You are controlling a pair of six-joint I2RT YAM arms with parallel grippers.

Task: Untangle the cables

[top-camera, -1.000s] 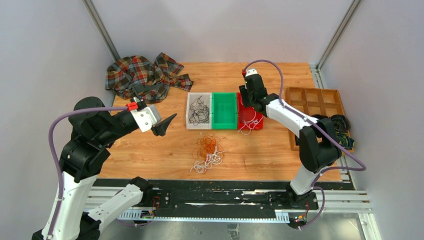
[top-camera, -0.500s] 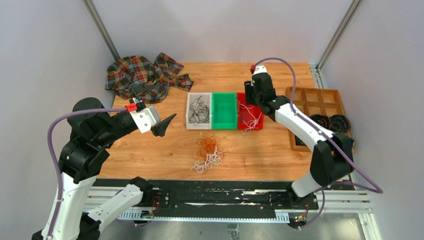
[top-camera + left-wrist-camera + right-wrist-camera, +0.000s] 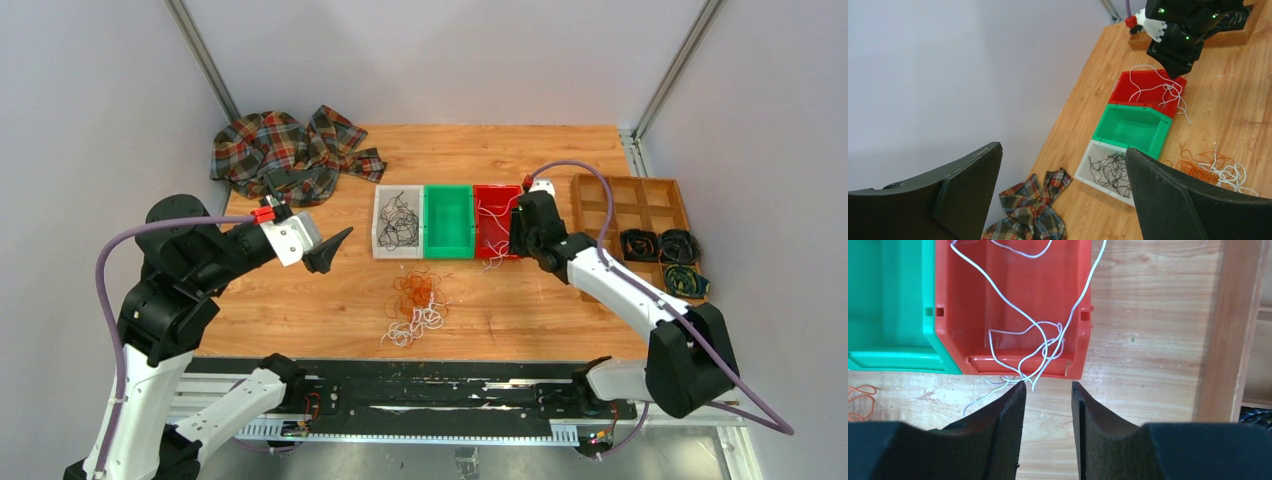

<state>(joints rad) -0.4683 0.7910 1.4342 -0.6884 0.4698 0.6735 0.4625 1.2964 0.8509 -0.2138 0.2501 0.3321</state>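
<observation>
Black cables (image 3: 398, 222) are sorted into white bin (image 3: 377, 215), white cables (image 3: 1018, 335) into red bin (image 3: 953, 300). Orange-white tangle (image 3: 416, 305) is left on surface (image 3: 330, 300). Left end effector (image 3: 1063, 148) is held wide open, empty. Right end effector (image 3: 1047, 385) is narrowly parted, nothing gripped.

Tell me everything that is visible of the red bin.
The red bin is an open, rectangular box of shiny plastic, standing upright on the wooden table, its side against the green bin. Thin white cables lie loosely inside; some strands hang over its near lip onto the table. The right gripper hovers just off that lip.
</observation>
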